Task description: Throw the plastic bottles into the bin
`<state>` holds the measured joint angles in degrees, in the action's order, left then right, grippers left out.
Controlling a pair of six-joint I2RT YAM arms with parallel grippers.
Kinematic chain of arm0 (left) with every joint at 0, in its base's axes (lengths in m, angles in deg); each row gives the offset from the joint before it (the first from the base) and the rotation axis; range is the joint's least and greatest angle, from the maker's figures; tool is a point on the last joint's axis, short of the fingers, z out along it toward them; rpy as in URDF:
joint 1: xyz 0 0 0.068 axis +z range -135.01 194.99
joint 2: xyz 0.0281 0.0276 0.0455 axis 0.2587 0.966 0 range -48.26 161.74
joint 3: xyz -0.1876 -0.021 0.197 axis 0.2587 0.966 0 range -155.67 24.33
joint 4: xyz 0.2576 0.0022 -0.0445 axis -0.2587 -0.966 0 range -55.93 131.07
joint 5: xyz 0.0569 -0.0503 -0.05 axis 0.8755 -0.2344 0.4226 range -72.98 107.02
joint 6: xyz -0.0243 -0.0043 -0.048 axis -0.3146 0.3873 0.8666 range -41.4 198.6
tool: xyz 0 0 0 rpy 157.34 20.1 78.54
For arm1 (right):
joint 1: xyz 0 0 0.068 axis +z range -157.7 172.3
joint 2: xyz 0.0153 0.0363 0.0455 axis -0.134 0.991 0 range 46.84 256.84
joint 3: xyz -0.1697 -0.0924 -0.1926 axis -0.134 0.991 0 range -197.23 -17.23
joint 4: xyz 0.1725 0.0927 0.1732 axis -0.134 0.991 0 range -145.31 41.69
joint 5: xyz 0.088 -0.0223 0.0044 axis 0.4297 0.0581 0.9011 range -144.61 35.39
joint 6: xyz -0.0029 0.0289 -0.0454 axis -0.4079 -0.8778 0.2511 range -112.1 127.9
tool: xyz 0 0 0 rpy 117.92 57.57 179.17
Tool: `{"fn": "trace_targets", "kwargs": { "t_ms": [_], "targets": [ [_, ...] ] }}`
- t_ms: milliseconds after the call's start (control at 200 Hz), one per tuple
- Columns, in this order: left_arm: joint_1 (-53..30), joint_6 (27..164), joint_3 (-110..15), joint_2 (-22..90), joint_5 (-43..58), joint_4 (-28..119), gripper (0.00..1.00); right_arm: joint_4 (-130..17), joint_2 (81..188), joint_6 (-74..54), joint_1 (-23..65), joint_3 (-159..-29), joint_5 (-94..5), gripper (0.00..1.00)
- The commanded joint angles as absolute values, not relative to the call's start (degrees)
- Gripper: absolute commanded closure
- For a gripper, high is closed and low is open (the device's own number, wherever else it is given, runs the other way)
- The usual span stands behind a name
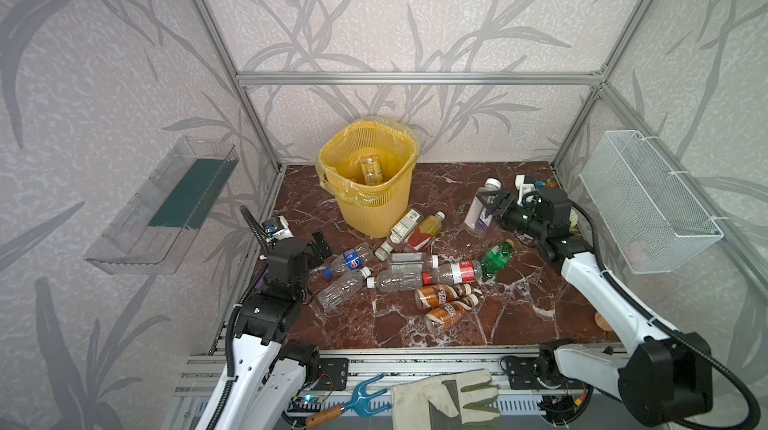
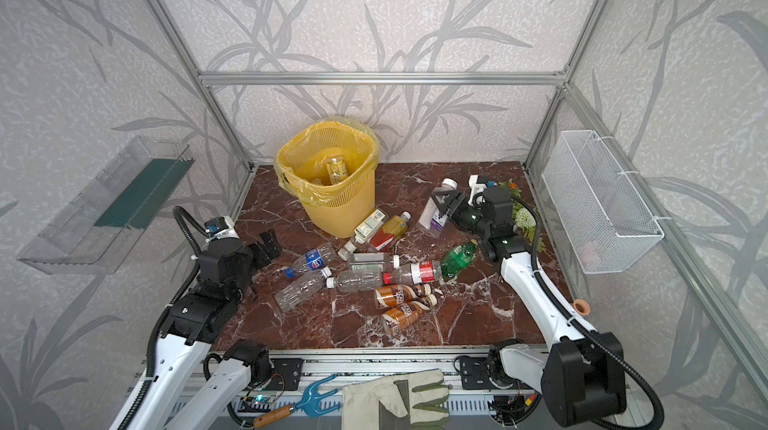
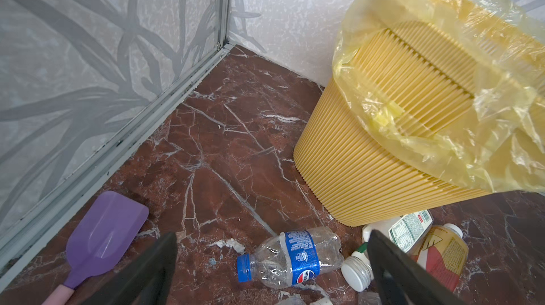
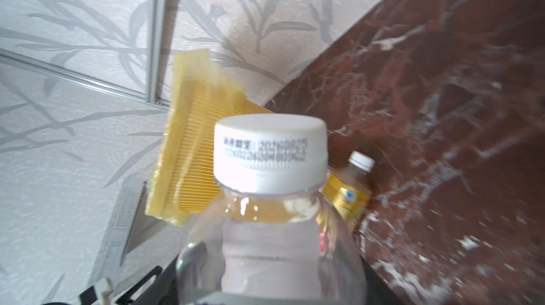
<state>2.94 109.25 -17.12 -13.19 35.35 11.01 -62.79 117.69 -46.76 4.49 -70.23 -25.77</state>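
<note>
Ten loose bottles (image 1: 392, 281) lie on their sides on the red marble table (image 1: 519, 315), clustered at the centre of both top views. The heap runs from a blue-label bottle (image 1: 351, 259) at its left to a green bottle (image 1: 496, 258) at its right, with two brown bottles (image 1: 442, 295) nearest the lower edge. The bin (image 1: 374, 207) stands upright at the upper centre-left of the table, close to the back wall (image 1: 415, 124). Its yellow liner (image 1: 327, 182) is folded over the rim, and one yellow-label bottle (image 1: 371, 171) lies inside. The right gripper (image 1: 488, 204) is at the upper right of the table, well to the right of the bin. Its jaws are clamped across the body of a clear purple-label bottle (image 1: 473, 222), which is tilted with its white cap (image 1: 493, 183) toward the back wall. Whether the base of that bottle touches the table cannot be determined. In the right wrist view the cap (image 4: 269, 153) fills the centre, with the bin (image 4: 188, 156) behind it. The left gripper (image 1: 320, 245) is at the left edge of the table, jaws spread wide and empty. The left wrist view shows its fingers (image 3: 392, 268) with the blue-label bottle (image 3: 295, 254) lying on the table between them. A purple spatula (image 3: 106, 229) lies at the lower left of that view.
</note>
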Motion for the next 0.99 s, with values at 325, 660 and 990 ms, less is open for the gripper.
{"fn": "trace_targets", "kwargs": {
  "t_ms": [325, 660, 990],
  "targets": [
    [3.8, 112.1, -18.5, -12.0, 34.8, 4.0, 0.01, -61.8, 163.6, -51.1, 18.6, -136.0, -22.9, 0.21],
    [4.2, 110.5, -20.7, -11.3, 32.7, 2.5, 0.01, -47.9, 160.6, -40.4, 16.2, -144.5, -24.6, 0.01],
    [4.0, 108.9, -20.1, -12.7, 28.1, 2.0, 0.02, -57.5, 131.9, -29.6, 13.4, -103.7, -28.9, 0.01]
  ]
}}
